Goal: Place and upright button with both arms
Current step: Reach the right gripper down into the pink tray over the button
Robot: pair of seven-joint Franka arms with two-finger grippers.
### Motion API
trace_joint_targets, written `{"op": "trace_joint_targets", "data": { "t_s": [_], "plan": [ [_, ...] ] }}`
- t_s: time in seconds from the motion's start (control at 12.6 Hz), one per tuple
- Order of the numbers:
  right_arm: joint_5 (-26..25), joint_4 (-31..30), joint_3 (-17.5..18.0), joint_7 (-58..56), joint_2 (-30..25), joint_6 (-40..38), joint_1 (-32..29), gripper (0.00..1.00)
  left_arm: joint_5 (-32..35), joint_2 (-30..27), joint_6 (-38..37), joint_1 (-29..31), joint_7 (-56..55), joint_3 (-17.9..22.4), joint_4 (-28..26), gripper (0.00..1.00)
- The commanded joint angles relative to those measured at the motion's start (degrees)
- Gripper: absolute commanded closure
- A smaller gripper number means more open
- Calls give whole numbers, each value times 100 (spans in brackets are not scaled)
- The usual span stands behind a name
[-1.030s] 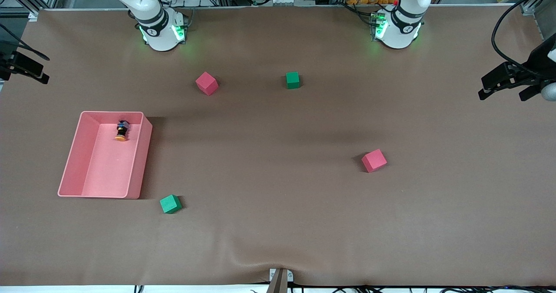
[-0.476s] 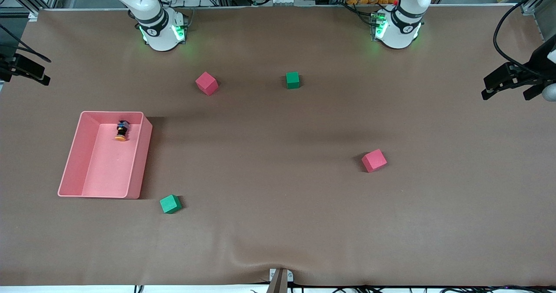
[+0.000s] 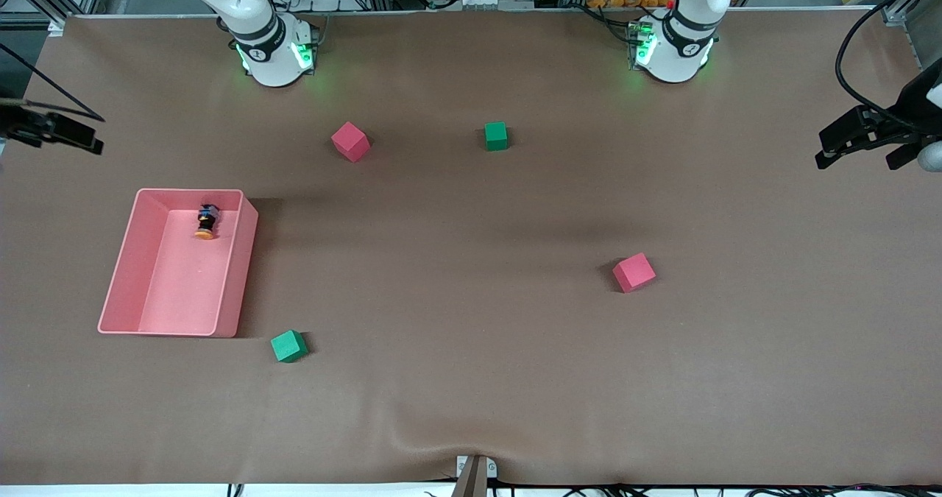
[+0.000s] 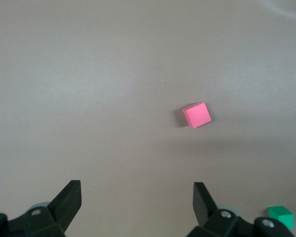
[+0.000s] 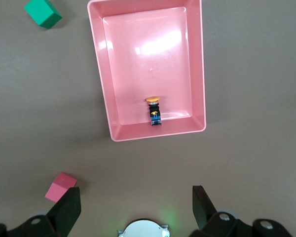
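The button (image 3: 206, 222) lies on its side in the pink tray (image 3: 237, 276), in the corner farther from the front camera, with its orange cap toward that camera. The right wrist view looks straight down on the button (image 5: 154, 111) and the tray (image 5: 108, 103). My right gripper (image 3: 73, 132) hangs high over the table edge at the right arm's end and is open and empty, its fingers (image 5: 69, 207) wide apart. My left gripper (image 3: 852, 163) hovers open and empty over the left arm's end of the table; its fingers (image 4: 69, 197) frame bare mat.
Two red cubes (image 3: 350, 141) (image 3: 634, 272) and two green cubes (image 3: 496, 135) (image 3: 288, 346) lie scattered on the brown mat. The left wrist view shows a red cube (image 4: 197, 114) and a green cube (image 4: 281, 216). The right arm's base (image 5: 142, 228) shows at the bottom of its wrist view.
My right gripper has drifted inward over the table edge toward the tray. My left gripper has shifted very slightly. Button, tray and cubes have not moved.
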Motion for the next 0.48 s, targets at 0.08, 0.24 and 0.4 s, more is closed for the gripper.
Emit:
{"op": "trace_joint_targets", "data": {
  "t_s": [0.08,0.24,0.4],
  "plan": [
    [-96,-963,42,-361,82,902,-319,0,62,13,-125,27,68,-15,65,0],
    [-87,-1605,51,-583,48,1571,-294,0,62,13,-125,18,33,-23,65,0],
    [-79,-1949,60,-583,82,2001,-163,0,62,22,-125,18,33,-23,65,0]
  ]
}}
